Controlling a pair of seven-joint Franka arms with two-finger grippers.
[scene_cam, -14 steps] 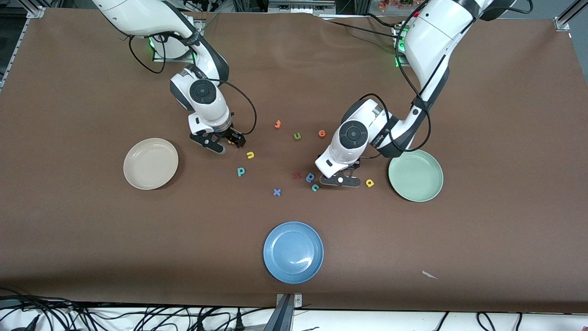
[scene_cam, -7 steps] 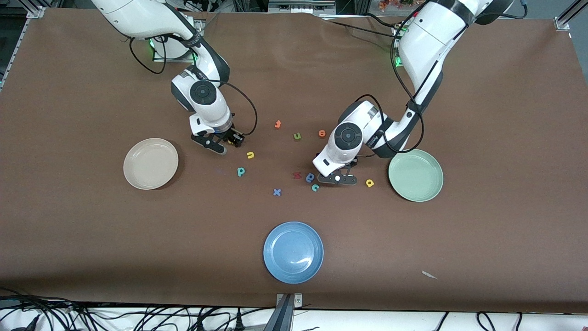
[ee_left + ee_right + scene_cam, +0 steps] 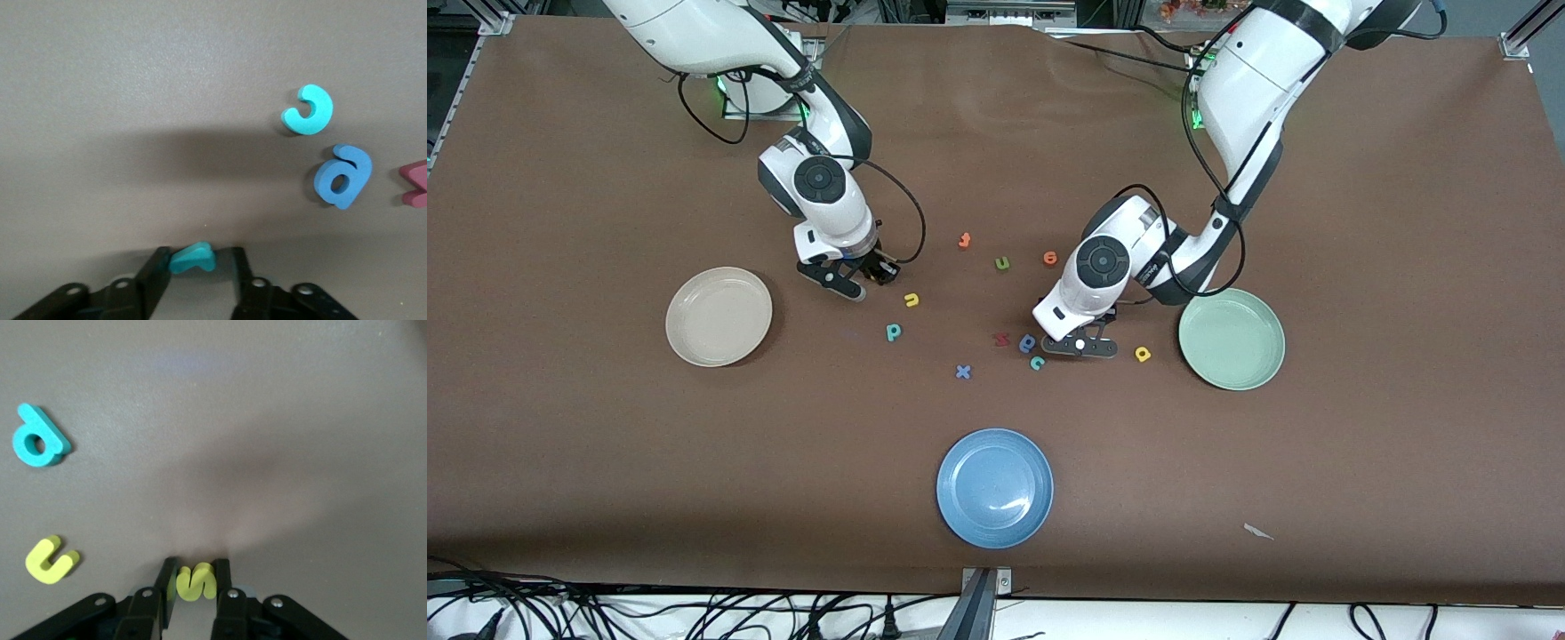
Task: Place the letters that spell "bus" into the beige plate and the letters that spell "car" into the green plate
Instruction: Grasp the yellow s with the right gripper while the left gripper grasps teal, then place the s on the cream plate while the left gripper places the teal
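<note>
brown worktop (image 3: 605, 462): right tool (image 3: 195, 581) clamped on yellow s (image 3: 196, 581), beige plate (image 3: 719, 316) at its 8 o'clock; left tool (image 3: 197, 267) closing on teal r (image 3: 193, 258). shallow edge pinches could slip when lifted.

Even, diffuse light from overhead fills the front view; the brown table (image 3: 605, 444) shows no hard glare, only a small white sheen on the blue plate (image 3: 995, 488). Soft shadows sit close under both arms. In both wrist views a broad, blurry shadow darkens the mat, and the letters stay sharp.
</note>
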